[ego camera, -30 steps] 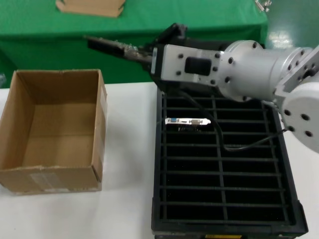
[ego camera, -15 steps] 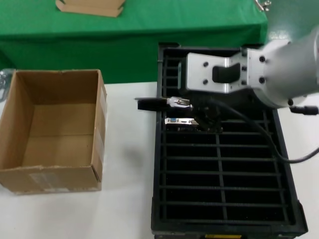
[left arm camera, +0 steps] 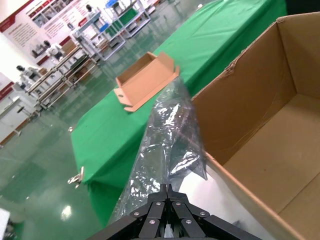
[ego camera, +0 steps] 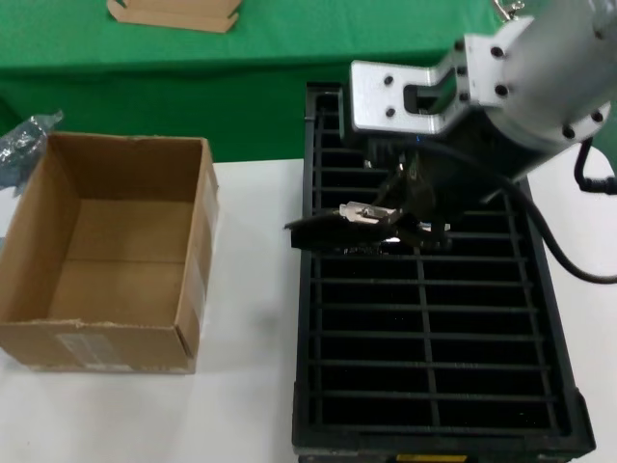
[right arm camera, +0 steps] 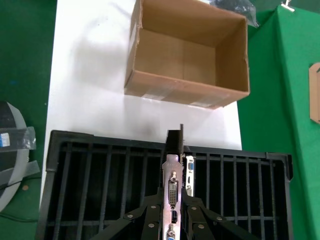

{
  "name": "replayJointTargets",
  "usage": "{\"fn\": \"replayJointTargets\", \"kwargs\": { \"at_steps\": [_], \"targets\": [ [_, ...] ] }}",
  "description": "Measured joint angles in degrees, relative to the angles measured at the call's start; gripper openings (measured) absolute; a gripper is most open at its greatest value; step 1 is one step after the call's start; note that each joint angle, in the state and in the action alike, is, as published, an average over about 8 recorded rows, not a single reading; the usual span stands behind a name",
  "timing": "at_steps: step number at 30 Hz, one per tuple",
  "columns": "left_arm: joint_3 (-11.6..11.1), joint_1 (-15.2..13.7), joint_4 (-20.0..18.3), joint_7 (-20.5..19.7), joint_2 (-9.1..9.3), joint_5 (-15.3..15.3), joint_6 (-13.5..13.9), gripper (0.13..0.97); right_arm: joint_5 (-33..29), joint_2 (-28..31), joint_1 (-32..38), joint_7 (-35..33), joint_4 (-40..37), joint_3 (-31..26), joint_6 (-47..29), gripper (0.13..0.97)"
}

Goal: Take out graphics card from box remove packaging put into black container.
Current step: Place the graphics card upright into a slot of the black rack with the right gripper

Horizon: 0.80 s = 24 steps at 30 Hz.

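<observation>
My right gripper (ego camera: pixel 395 217) is shut on the silver bracket of a graphics card (ego camera: pixel 323 230), held level just above the left column of the black container (ego camera: pixel 424 333). In the right wrist view the bracket (right arm camera: pixel 172 182) runs between the closed fingers of my right gripper (right arm camera: pixel 173 200), above the slots. A second card (right arm camera: pixel 190 172) stands in a slot right beside it. The open brown box (ego camera: pixel 106 251) sits left of the container. My left gripper (left arm camera: pixel 168 188) is shut on the crinkled packaging (left arm camera: pixel 170 135), held outside the box's far left corner.
A flat tan cardboard tray (ego camera: pixel 175 13) lies on the green-covered table (ego camera: pixel 289 48) behind. The packaging (ego camera: pixel 24 143) shows at the head view's left edge. White tabletop (ego camera: pixel 251 318) lies between box and container.
My right arm swung the card from high behind the container down and over its left column. The packaging has come into view at the far left, and the box has shifted slightly right.
</observation>
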Motion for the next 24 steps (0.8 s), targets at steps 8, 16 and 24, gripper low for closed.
{"fn": "replayJointTargets", "kwargs": {
  "at_steps": [8, 16, 24],
  "targets": [
    [0.60, 0.58, 0.61, 1.53, 0.38, -2.38, 1.59, 0.139, 1.63, -4.54, 2.75, -4.25, -8.87, -1.09, -0.03, 0.189],
    [1.09, 1.84, 0.51, 1.68, 0.12, -4.39, 3.30, 0.139, -2.08, -9.57, 2.49, -12.81, -19.01, -1.23, -0.03, 0.189],
    [1.47, 2.74, 0.38, 1.34, -0.67, -5.91, 4.04, 0.139, -4.44, -10.84, 1.42, -17.64, -24.57, -1.24, -0.03, 0.189]
  ]
}}
